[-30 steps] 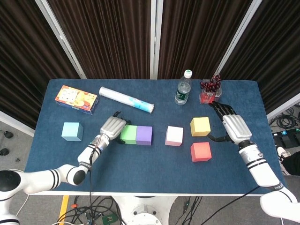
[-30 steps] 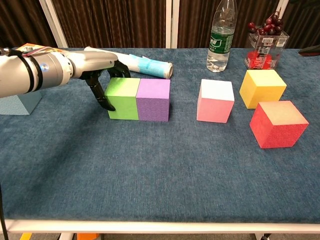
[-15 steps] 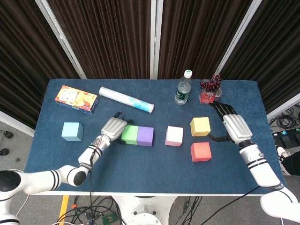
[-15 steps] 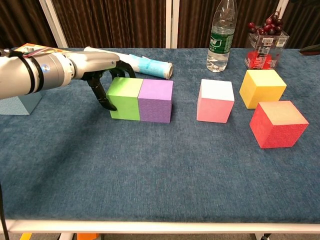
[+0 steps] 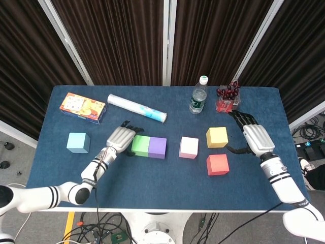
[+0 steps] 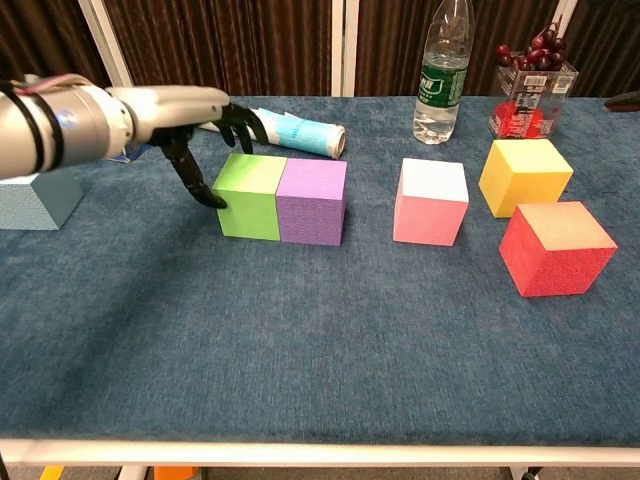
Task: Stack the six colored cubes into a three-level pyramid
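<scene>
- Lifting slightly since a second ago, the left hand (image 6: 175, 120) hovers empty, fingers spread, beside the green cube (image 6: 247, 196), which touches the purple cube (image 6: 311, 200).
- Red cube (image 6: 556, 247), pink cube (image 6: 431, 201) and yellow cube (image 6: 524, 176) sit apart; a careless push could skew the row.
- Right hand (image 5: 254, 137) waits open, empty, by the yellow cube.

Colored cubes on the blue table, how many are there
6, none stacked: light blue cube far left, green cube touching purple cube, pink cube centre, yellow cube and red cube right.

Even, bright overhead light in both views. Soft short shadows under cubes, across middle of frame. Focus sharp except on the left arm, blurred in the chest view. Mild glare on curtain rails, upper frame. Slight wide-angle bowing at edges.
</scene>
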You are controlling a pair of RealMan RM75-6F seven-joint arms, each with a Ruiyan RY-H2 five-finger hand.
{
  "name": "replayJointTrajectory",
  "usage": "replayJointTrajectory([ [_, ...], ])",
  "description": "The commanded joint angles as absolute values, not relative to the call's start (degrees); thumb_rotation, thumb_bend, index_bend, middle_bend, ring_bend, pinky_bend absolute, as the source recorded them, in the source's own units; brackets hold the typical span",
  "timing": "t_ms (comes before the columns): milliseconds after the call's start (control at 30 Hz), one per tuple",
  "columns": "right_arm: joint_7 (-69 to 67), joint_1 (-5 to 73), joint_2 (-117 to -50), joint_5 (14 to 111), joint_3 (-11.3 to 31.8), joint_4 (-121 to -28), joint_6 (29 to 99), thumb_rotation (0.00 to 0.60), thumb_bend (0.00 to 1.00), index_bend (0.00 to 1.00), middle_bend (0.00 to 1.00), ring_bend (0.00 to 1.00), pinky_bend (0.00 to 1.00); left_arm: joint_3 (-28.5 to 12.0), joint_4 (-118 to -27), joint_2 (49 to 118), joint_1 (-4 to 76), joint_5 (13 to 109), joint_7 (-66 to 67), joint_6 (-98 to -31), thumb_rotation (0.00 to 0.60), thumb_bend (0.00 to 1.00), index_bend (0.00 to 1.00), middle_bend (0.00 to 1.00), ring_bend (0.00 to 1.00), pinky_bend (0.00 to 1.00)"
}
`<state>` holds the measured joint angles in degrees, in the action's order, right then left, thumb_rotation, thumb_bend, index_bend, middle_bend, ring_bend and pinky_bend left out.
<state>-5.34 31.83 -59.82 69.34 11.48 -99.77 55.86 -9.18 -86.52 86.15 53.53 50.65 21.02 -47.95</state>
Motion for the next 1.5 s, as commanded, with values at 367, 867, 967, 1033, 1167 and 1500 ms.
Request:
replayJointTrajectory([
  [367, 0.23, 36.37, -65.45, 64.52, 11.41, -100.36, 50.77, 0.600, 0.10, 0.00, 0.18, 0.00, 0.00, -9.18, -99.54, 68.89, 43.54, 57.61, 18.05, -62.12, 0.600, 0.15, 0.18, 0.23, 0.18, 0.05],
  [867, 15.31, 42.94, -81.76, 49.20, 11.09, -93.94, 52.95, 0.600, 0.00, 0.00, 0.15, 0.00, 0.00, -7.13, -102.94, 58.54, 34.12, 61.22, 13.16, -67.28, 0.600, 0.15, 0.18, 0.23, 0.18, 0.04],
  [967, 14.90, 43.35, -84.36, 48.74, 11.58, -91.88, 53.35, 0.600, 0.01, 0.00, 0.17, 0.00, 0.00, -7.06, -102.81, 58.50, 33.67, 61.84, 12.56, -66.85, 0.600, 0.15, 0.18, 0.23, 0.18, 0.04],
  [1033, 14.29, 43.51, -86.05, 49.06, 11.92, -90.43, 53.68, 0.600, 0.04, 0.00, 0.19, 0.00, 0.00, -7.20, -102.73, 58.41, 33.43, 61.90, 12.31, -66.57, 0.600, 0.15, 0.18, 0.23, 0.18, 0.04],
  [1167, 13.71, 43.70, -88.31, 49.59, 12.32, -88.29, 54.20, 0.600, 0.07, 0.01, 0.24, 0.00, 0.00, -7.65, -102.75, 58.19, 33.14, 62.20, 11.86, -66.24, 0.600, 0.15, 0.18, 0.23, 0.18, 0.04],
  [1500, 8.15, 44.13, -87.80, 58.28, 10.97, -83.85, 49.54, 0.600, 0.08, 0.04, 0.24, 0.00, 0.00, -8.58, -103.49, 57.38, 32.67, 62.23, 11.92, -65.36, 0.600, 0.15, 0.18, 0.22, 0.18, 0.04],
])
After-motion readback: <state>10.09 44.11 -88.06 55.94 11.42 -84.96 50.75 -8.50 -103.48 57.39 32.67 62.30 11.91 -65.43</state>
